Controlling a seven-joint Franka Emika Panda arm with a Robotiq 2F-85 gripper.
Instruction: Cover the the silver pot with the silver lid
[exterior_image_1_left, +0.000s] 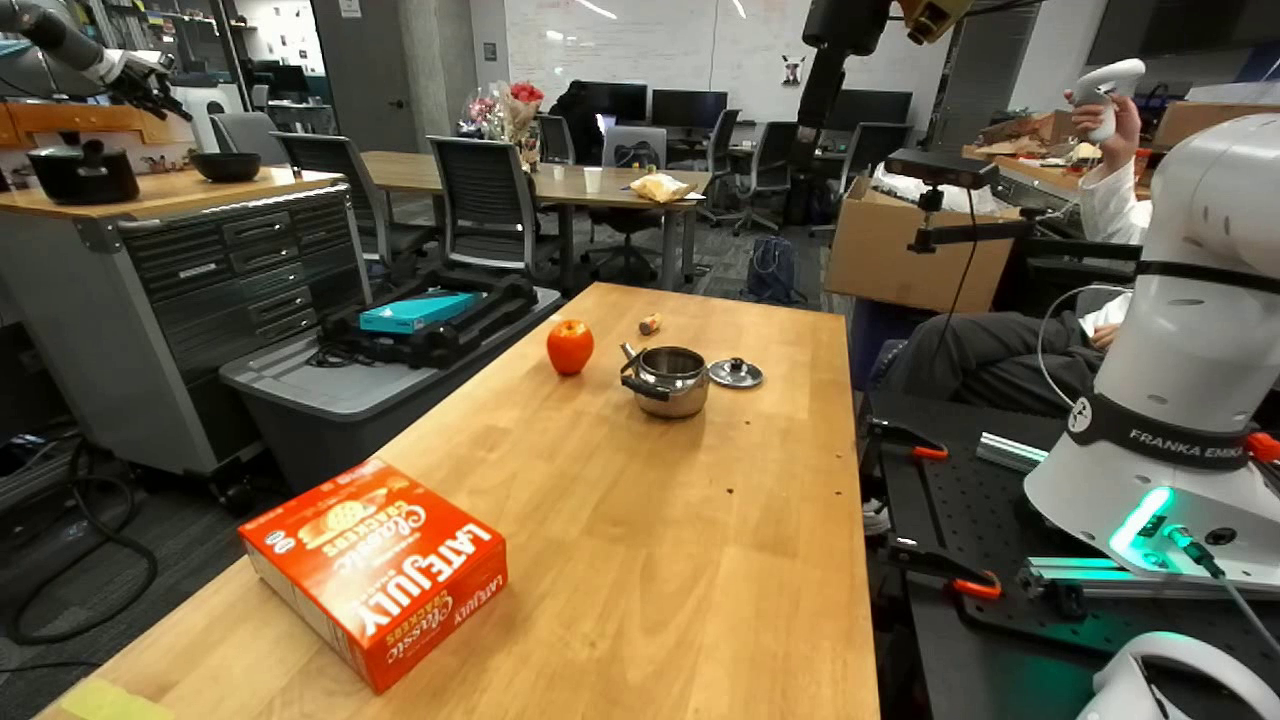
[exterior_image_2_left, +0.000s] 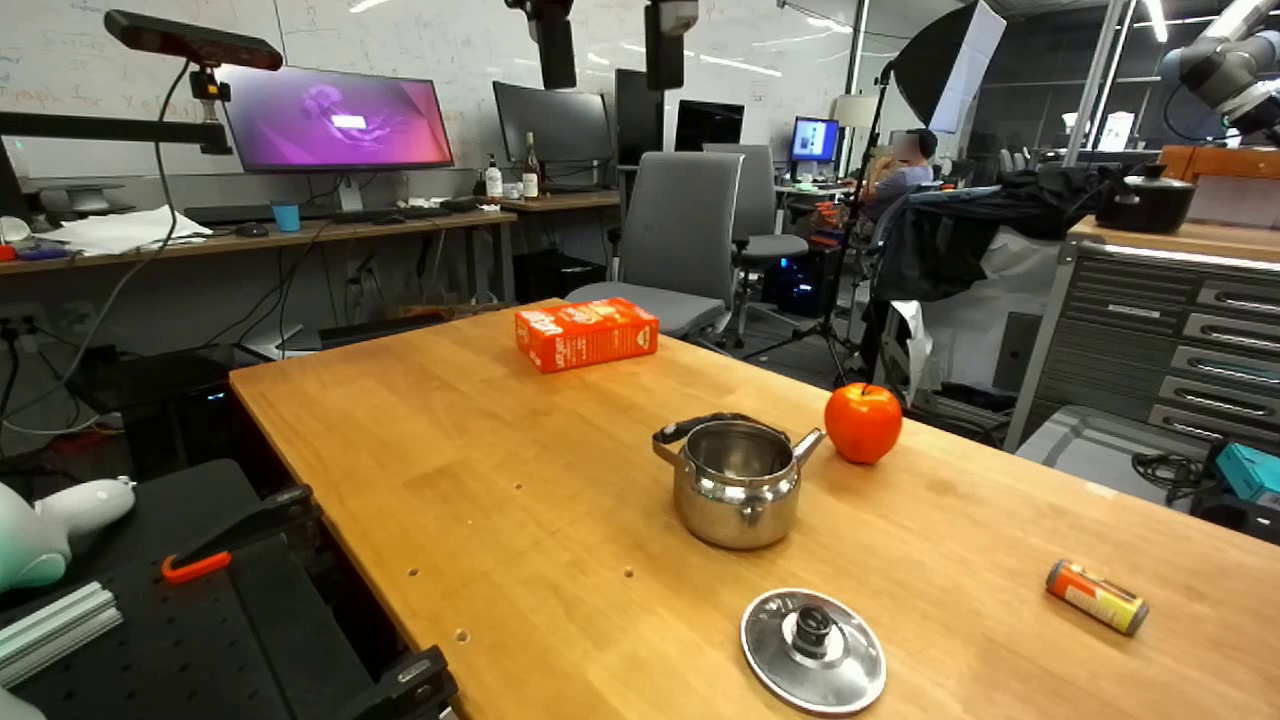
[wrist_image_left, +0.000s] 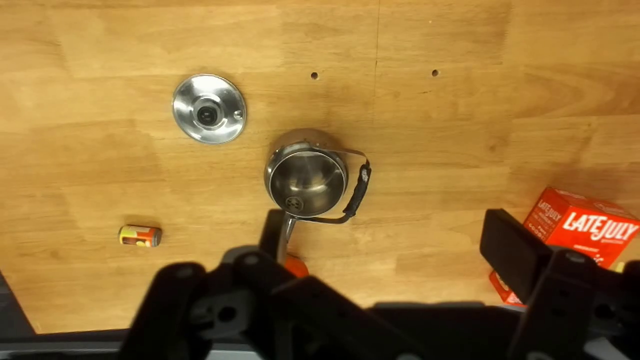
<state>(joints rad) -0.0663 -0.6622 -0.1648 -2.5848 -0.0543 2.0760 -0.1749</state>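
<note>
Chairs (exterior_image_1_left: 488, 195) and monitors (exterior_image_1_left: 690, 107) stand behind a wooden counter (exterior_image_1_left: 760, 600). On it the pot (exterior_image_2_left: 738, 500) sits upright with its top uncovered, black handle tipped to one side, spout turned toward the apple (exterior_image_2_left: 863, 423) near it. The lid (exterior_image_2_left: 813, 655) lies flat on the counter — knob up, beside the pot but not touching. A small can (exterior_image_2_left: 1097, 598) rests on its side, apart from both; the box (exterior_image_1_left: 385, 560) lies well apart. Above them the gripper (exterior_image_2_left: 612, 80) hangs with fingers spread wide — it holds nothing.
</note>
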